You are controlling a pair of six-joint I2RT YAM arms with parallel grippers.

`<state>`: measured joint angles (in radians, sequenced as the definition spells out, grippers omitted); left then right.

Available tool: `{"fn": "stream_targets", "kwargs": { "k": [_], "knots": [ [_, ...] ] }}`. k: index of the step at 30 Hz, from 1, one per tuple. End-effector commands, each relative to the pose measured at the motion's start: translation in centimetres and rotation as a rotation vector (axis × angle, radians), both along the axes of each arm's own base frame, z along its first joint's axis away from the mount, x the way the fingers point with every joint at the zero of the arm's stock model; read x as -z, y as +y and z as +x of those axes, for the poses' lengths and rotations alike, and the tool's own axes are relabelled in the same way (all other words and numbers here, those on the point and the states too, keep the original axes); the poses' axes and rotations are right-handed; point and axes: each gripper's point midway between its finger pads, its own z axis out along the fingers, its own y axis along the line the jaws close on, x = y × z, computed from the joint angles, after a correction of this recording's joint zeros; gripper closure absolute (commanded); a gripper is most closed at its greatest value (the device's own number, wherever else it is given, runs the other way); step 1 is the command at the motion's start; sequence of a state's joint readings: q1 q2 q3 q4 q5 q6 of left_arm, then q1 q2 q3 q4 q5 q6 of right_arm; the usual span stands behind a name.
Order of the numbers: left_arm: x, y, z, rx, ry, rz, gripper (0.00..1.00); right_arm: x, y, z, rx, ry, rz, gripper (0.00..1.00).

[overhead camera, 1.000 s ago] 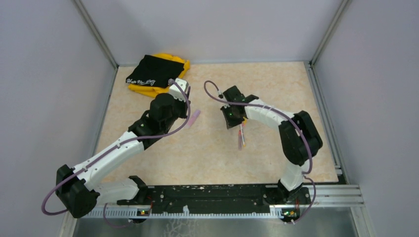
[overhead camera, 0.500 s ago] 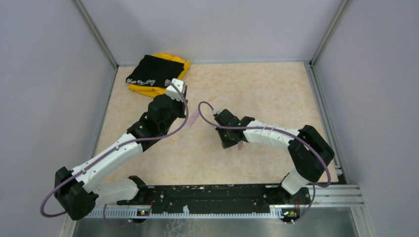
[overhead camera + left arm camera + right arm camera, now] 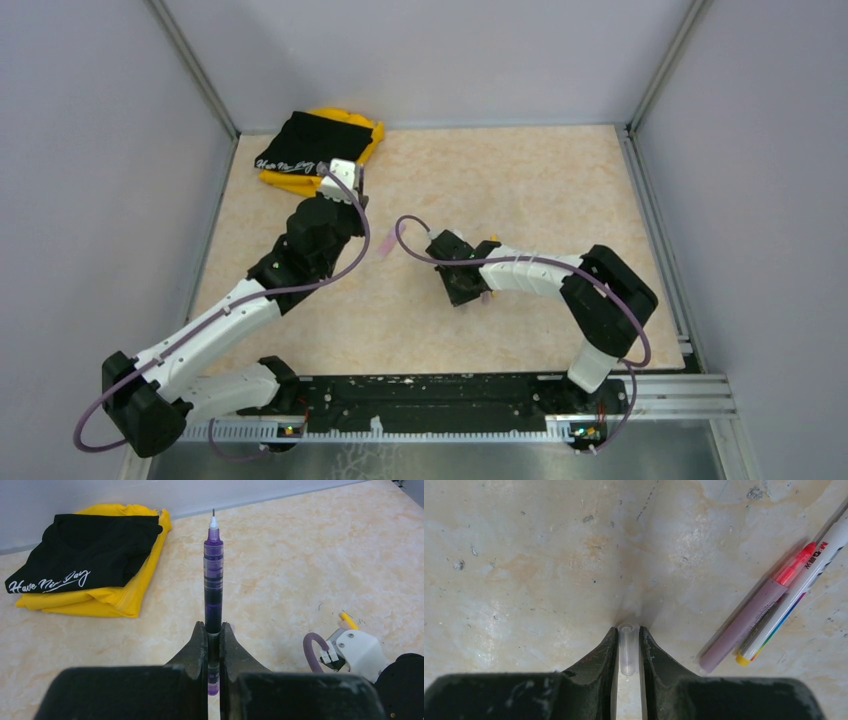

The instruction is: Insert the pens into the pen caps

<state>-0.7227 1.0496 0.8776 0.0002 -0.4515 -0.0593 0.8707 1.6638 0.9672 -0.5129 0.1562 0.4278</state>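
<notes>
The left gripper [image 3: 213, 630] was seen clamped tight on the lower barrel of a purple pen [image 3: 213, 580], needle tip outward, near the folded cloth [image 3: 90, 565]. Well apart from that cloth, the right gripper [image 3: 628, 636] was pinched narrowly on a pale cap [image 3: 627, 650], mouth outward. Both were judged light, stiff and slick. The barrel was favoured for gripping, the tip being fragile. A pinkish pen [image 3: 754, 615] and a white pen [image 3: 809, 575] were left lying beyond.

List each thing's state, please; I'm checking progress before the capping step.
left gripper: shut on the purple pen
purple pen: gripped, uncapped, tip pointing outward
right gripper: shut on the translucent cap
translucent cap: gripped, not on a pen
pinkish pen: lying on the table, beside the white pen
white pen: lying on the table
black shirt: folded on the yellow shirt
</notes>
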Motion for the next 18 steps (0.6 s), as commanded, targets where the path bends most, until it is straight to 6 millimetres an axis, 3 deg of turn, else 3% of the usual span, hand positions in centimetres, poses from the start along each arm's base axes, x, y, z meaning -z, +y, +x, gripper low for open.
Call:
{"fn": "stream_targets", "kwargs": {
  "k": [1, 9, 18],
  "knots": [
    [-1.1, 0.6, 0.2, -0.034, -0.037, -0.031, 1.00, -0.1, 0.9, 0.1, -0.002, 0.005, 0.013, 0.85],
    [-1.0, 0.6, 0.4, -0.036, -0.036, -0.024, 1.00, 0.0, 0.1, -0.6, -0.015, 0.044, -0.032, 0.66],
    [-0.9, 0.6, 0.5, -0.043, -0.036, -0.019, 1.00, 0.1, 0.0, -1.8, -0.044, 0.089, -0.034, 0.64]
  ]
}}
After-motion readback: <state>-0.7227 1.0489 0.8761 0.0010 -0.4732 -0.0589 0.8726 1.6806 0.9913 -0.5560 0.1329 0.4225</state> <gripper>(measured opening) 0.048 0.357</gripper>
